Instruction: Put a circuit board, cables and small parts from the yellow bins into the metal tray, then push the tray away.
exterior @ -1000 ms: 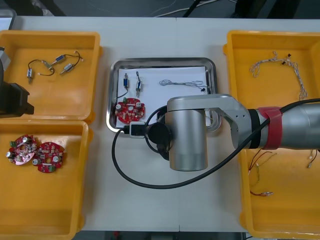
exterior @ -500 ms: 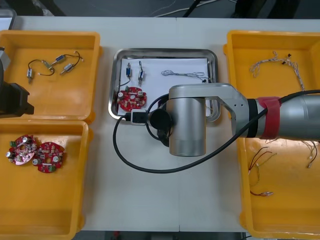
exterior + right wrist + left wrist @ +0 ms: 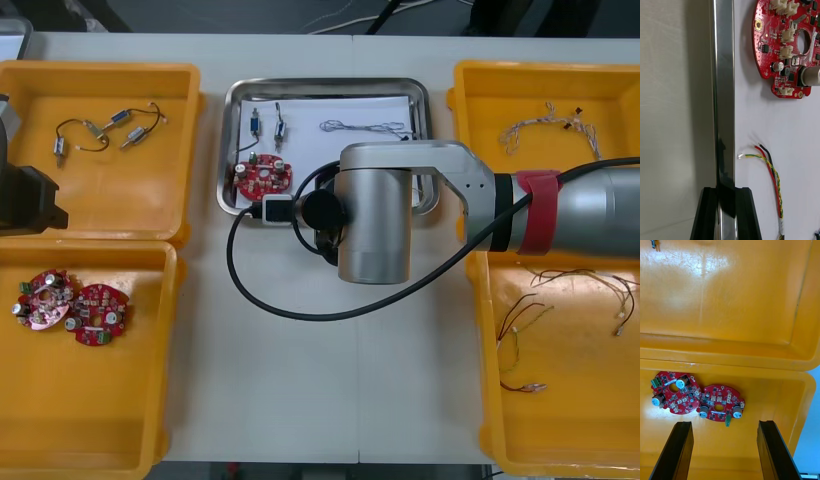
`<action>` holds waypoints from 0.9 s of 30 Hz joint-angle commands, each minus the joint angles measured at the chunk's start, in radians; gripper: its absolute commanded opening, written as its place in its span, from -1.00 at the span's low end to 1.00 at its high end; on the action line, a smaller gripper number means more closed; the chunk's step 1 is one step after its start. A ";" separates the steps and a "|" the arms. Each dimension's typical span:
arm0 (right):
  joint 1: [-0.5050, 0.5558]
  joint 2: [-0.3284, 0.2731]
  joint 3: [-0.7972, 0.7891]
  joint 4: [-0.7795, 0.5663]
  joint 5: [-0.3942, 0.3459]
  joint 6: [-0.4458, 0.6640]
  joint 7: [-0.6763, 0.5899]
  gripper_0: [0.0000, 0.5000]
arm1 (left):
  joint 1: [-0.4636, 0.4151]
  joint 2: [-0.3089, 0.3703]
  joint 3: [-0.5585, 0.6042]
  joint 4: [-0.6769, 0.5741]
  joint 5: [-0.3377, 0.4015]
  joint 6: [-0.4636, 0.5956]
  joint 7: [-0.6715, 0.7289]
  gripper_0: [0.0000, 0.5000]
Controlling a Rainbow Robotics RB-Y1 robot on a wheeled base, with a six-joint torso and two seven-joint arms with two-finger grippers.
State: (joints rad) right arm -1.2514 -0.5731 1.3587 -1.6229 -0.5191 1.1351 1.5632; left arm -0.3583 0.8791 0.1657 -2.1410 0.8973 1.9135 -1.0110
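Note:
The metal tray (image 3: 228, 130), white inside, lies at the table's far middle between the yellow bins. It holds a round red circuit board (image 3: 264, 178), two small metal parts (image 3: 255, 127), and a thin twisted cable (image 3: 365, 127). My right arm (image 3: 375, 220) reaches over the tray's near rim. In the right wrist view my right gripper (image 3: 725, 191) is shut on the tray's shiny rim (image 3: 724, 93), with the board (image 3: 790, 45) and a red and yellow cable (image 3: 771, 172) just inside. My left gripper (image 3: 724, 427) hangs open above two boards (image 3: 718, 403) in the near left bin.
The far left bin (image 3: 185, 130) holds small metal parts on black cables (image 3: 105, 130). Two spare boards (image 3: 70, 305) lie in the near left bin. The far right bin (image 3: 470, 120) holds twisted cables (image 3: 560, 130); the near right bin (image 3: 490, 400) holds red and yellow cables (image 3: 525, 320).
The tray has slid away from me toward the table's far edge, and my right arm has moved with it. The left arm has stayed still.

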 commanded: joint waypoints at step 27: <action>-0.115 0.001 0.011 0.209 0.005 -0.252 0.113 -1.00 | 0.015 0.041 0.029 -0.030 0.008 0.006 -0.017 1.00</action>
State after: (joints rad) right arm -1.3060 -0.5730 1.3595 -1.4268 -0.5191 0.9080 1.6266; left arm -0.3583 0.8791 0.1657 -2.1410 0.8973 1.9135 -1.0109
